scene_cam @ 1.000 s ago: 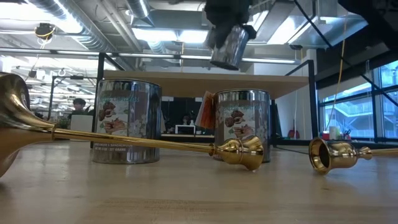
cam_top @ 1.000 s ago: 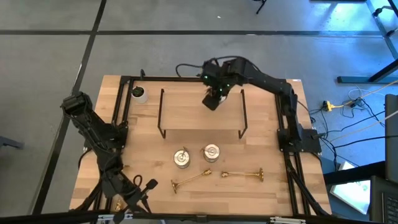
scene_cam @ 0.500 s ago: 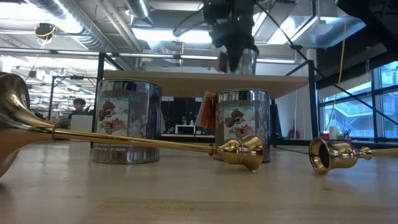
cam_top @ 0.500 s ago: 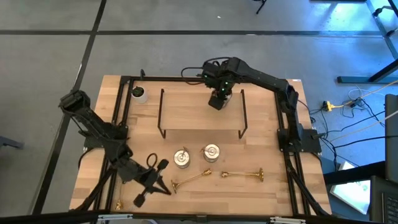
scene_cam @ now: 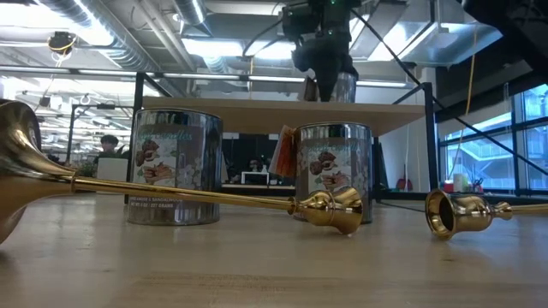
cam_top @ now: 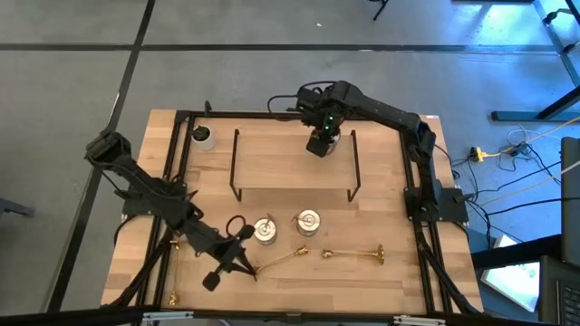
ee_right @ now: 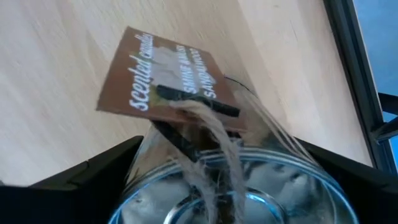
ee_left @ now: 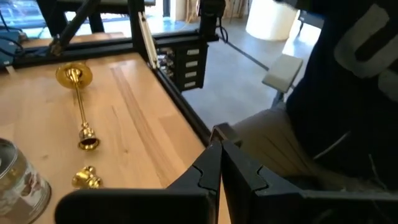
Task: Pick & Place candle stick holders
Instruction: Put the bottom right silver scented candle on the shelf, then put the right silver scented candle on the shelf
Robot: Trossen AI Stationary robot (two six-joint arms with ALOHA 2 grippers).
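Right gripper (cam_top: 320, 143) stood over the shelf (cam_top: 294, 192), jaws wide around a silvery cup (ee_right: 236, 180).
Two more cups (cam_top: 265, 230) and three brass sticks (cam_top: 280, 261) lay below; left gripper (cam_top: 243, 263) was shut, empty.

Two silvery cups (cam_top: 286, 225) stand upright mid-table, a third (cam_top: 321, 143) on the shelf, three brass sticks (cam_top: 319, 254) lying nearby.

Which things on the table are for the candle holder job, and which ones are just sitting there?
For the job: left silvery cup; right silvery cup; third silvery cup up on the wooden shelf, at the right gripper; gold stick by the shut left gripper; two other gold sticks.

Just sitting there: the wooden shelf itself; small white pot with a plant.
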